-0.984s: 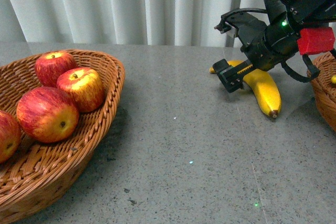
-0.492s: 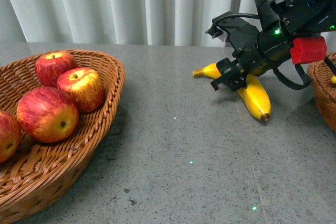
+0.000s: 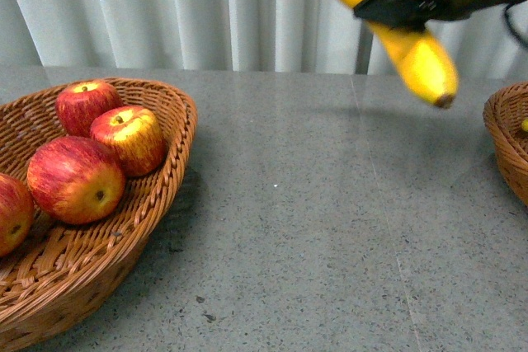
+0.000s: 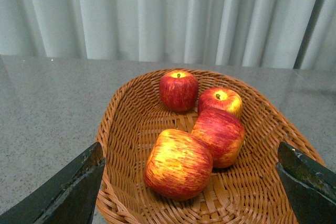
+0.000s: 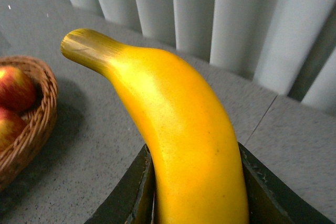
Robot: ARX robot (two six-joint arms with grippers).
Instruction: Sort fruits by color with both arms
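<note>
One banana (image 3: 404, 35) hanging in the air high over the grey table (image 3: 330, 228), clamped around its middle by the right gripper (image 3: 412, 2), fingers pressing both flanks in the right wrist view (image 5: 181, 145). Long axis slanting: stem end pointing up and toward the left basket side, brown tip pointing down toward the right basket (image 3: 507, 142). Sitting well clear of the tabletop, against the pale curtain (image 3: 206, 10). Showing a speck of yellow at the right basket's rim, too little to identify.

Four apples (image 3: 76, 179) resting in the left basket (image 3: 169, 166) at the table's left edge: two red ones at the back, touching; a larger one in front of them; a fourth cut off by the frame edge. Appearing again in the left wrist view (image 4: 178, 163), bunched together, stems up on the rear pair.

Left gripper (image 4: 191, 182) hovering above that basket (image 4: 121, 129) with fingers spread wide, one fingertip (image 4: 79, 184) at each side of the view, holding nothing.
</note>
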